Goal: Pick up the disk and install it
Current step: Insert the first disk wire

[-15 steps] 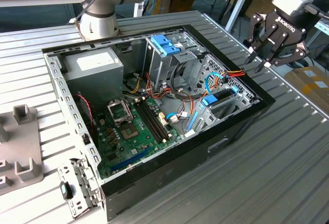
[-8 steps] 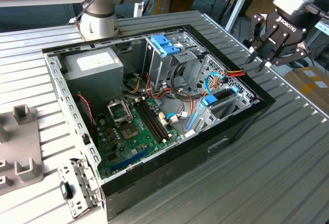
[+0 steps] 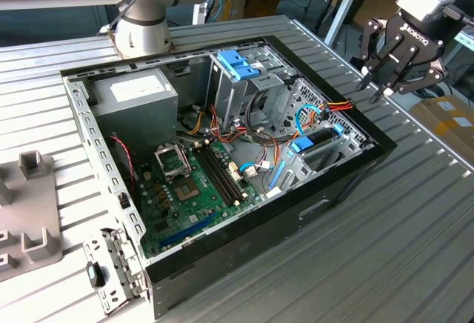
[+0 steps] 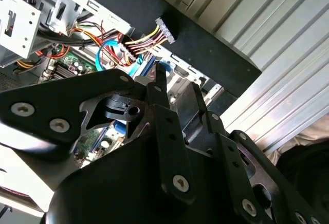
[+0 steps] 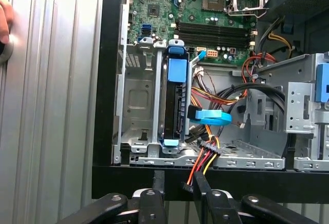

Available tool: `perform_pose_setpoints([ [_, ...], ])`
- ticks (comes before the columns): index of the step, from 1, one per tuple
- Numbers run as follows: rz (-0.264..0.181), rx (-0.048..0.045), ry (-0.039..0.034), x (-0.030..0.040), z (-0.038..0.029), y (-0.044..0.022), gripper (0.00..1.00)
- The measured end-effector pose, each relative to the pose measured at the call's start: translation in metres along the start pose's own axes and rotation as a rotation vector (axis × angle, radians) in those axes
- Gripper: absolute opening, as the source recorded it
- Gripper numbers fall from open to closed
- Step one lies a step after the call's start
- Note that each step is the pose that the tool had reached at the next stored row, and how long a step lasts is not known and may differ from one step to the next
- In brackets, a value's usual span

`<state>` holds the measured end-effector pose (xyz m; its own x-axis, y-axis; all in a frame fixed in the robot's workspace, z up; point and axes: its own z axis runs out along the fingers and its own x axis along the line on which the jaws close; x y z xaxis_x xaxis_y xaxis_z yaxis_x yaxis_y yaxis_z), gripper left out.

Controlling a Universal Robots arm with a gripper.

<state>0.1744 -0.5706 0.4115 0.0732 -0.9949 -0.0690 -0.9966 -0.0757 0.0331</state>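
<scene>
The disk [image 5: 175,106] stands on edge in the silver drive cage [image 5: 136,100] at a corner of the open computer case, with blue frame pieces at both ends. In the exterior view the disk [image 3: 317,144] sits at the case's right end. My gripper [image 3: 378,90] hovers outside the case wall, up and to the exterior view's right of the disk. In the first wrist view the gripper [image 5: 178,185] is open over the black case wall [image 5: 257,183], and nothing is between its fingers [image 5: 158,185]. A loose power plug [image 5: 205,149] on coloured wires lies close to them.
Inside the case are a green motherboard [image 3: 196,182], a grey metal box with a white label [image 3: 137,93] and a blue latch on a silver cage [image 3: 238,64]. A blue cable [image 5: 211,116] lies beside the disk. A grey fixture [image 3: 29,212] sits at the exterior view's left. A hand [image 5: 4,21] rests on the ribbed table.
</scene>
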Motion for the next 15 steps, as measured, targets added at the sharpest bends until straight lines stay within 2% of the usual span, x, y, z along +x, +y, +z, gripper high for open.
perform_pose_setpoints([
  [6,0.000,0.0000,0.0000,-0.0001,0.0000,-0.0052,0.36],
  [15,-0.002,-0.0001,0.0001,-0.0030,0.0008,-0.0178,0.36],
])
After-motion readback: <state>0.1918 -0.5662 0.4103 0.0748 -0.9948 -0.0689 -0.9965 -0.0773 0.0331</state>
